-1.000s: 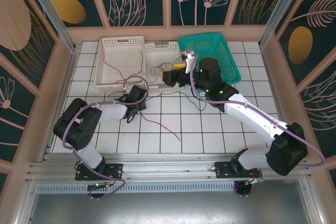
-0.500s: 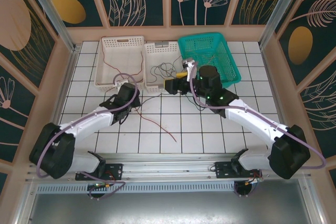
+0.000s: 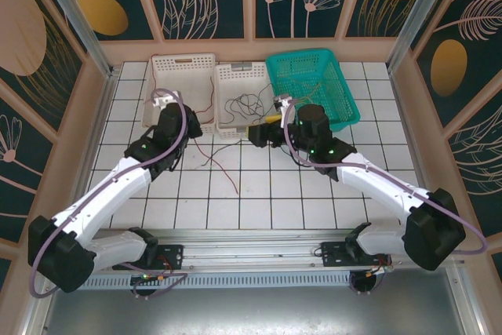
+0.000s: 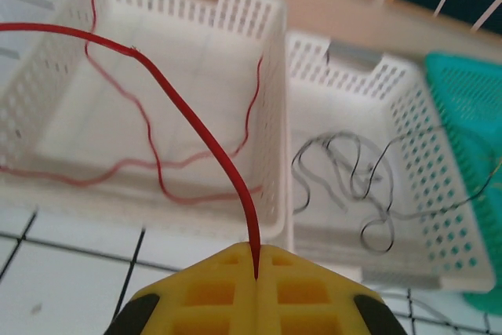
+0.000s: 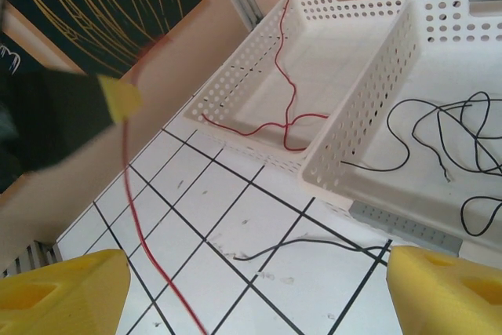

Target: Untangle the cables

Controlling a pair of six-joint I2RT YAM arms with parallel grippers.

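My left gripper (image 4: pixel 256 249) is shut on a red cable (image 4: pixel 196 127) that arches up and to the left from its yellow fingertips. It hovers in front of the left white basket (image 4: pixel 271 76), where another red cable (image 4: pixel 157 170) lies curled. In the top view the left gripper (image 3: pixel 174 125) trails the red cable (image 3: pixel 223 172) across the tiles. A black cable (image 4: pixel 345 170) lies looped in the middle white basket (image 4: pixel 408 92). My right gripper (image 5: pixel 255 296) is open well above the tiles, nothing between its fingers. A black cable (image 5: pixel 314 245) lies on the tile ahead of it.
A teal basket (image 3: pixel 345 107) stands at the back right and holds thin wires. The three baskets sit in a row along the back of the tiled table (image 3: pixel 314 202). Wooden walls close in the sides. The right gripper (image 3: pixel 259 132) hovers in front of the middle basket.
The left arm has swung left and away to the left white basket, carrying the red cable, whose tail dragged after it. The right gripper has drawn back slightly and stays open.
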